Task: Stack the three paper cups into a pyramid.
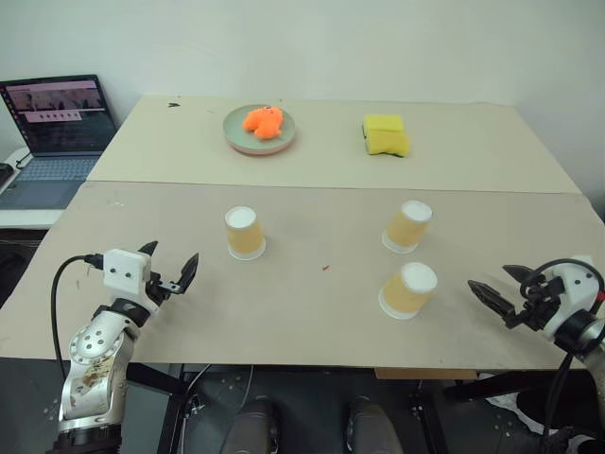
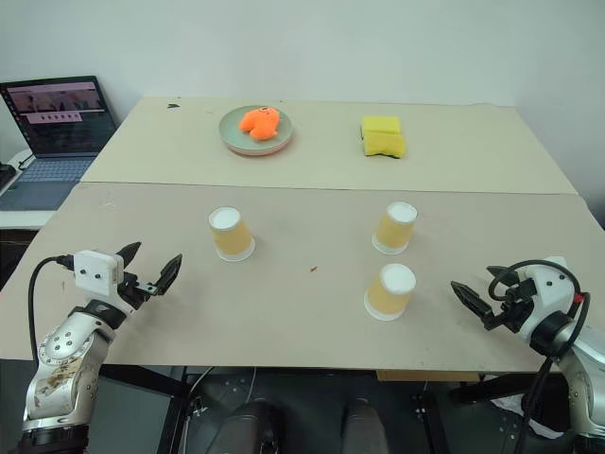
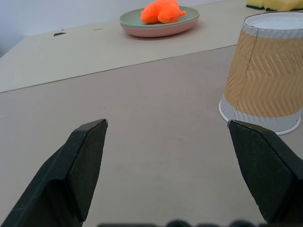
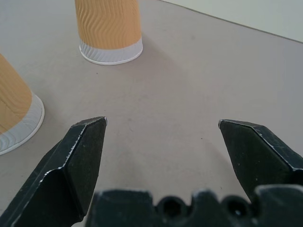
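Three paper cups stand upside down and apart on the near table board: one at centre left [image 1: 245, 233], one at right [image 1: 407, 226], and one nearer the front edge [image 1: 407, 289]. No pyramid stands among them. My left gripper [image 1: 169, 269] hovers open at the front left, a short way left of the left cup [image 3: 266, 75]. At the front right, my right gripper [image 1: 496, 288] is open and empty, just right of the nearest cup [image 4: 12, 113]; the right cup [image 4: 110, 29] lies farther off.
On the far board sit a green plate [image 1: 236, 137] with an orange plush toy [image 1: 263, 122] and a yellow sponge [image 1: 386, 134]. A laptop [image 1: 57, 132] stands on a side surface at the left. The table's front edge runs close beneath both grippers.
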